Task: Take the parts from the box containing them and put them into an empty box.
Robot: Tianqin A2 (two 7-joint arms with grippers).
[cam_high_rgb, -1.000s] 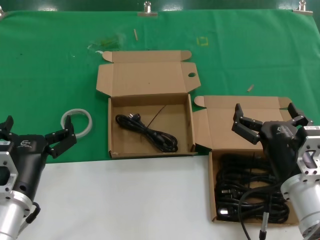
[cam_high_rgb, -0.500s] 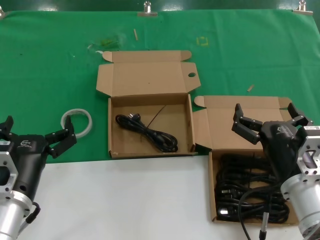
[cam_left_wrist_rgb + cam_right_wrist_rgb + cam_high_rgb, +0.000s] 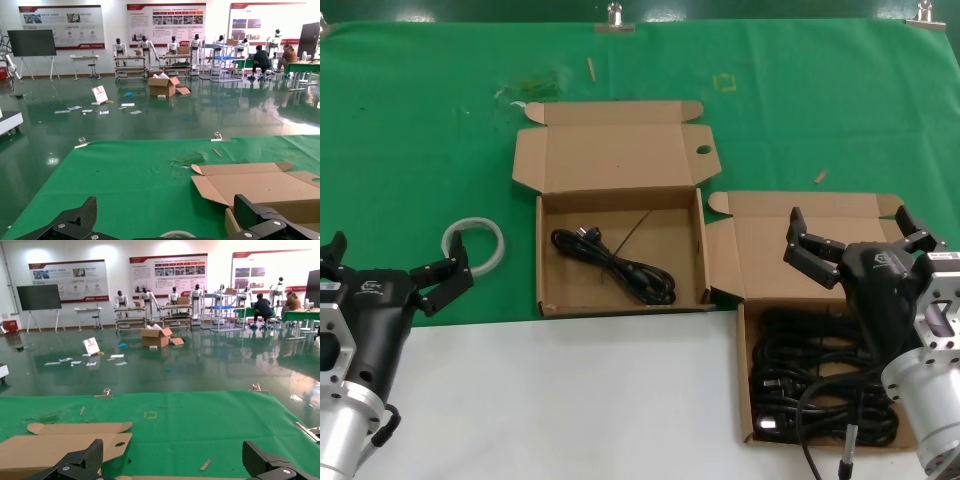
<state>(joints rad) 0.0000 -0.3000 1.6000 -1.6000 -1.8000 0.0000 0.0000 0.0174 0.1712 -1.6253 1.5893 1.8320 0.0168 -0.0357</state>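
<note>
The box containing the parts sits at the right front, one side flap splayed out. Several black power cords lie coiled in it. The other box stands in the middle with its lid open and one black cord inside. My right gripper is open and empty, hovering over the far end of the right box. My left gripper is open and empty at the left front, apart from both boxes. The middle box's lid also shows in the left wrist view and the right wrist view.
A white ring lies on the green cloth just beyond my left gripper, and shows in the left wrist view. Small scraps lie on the cloth. White table surface spans the front.
</note>
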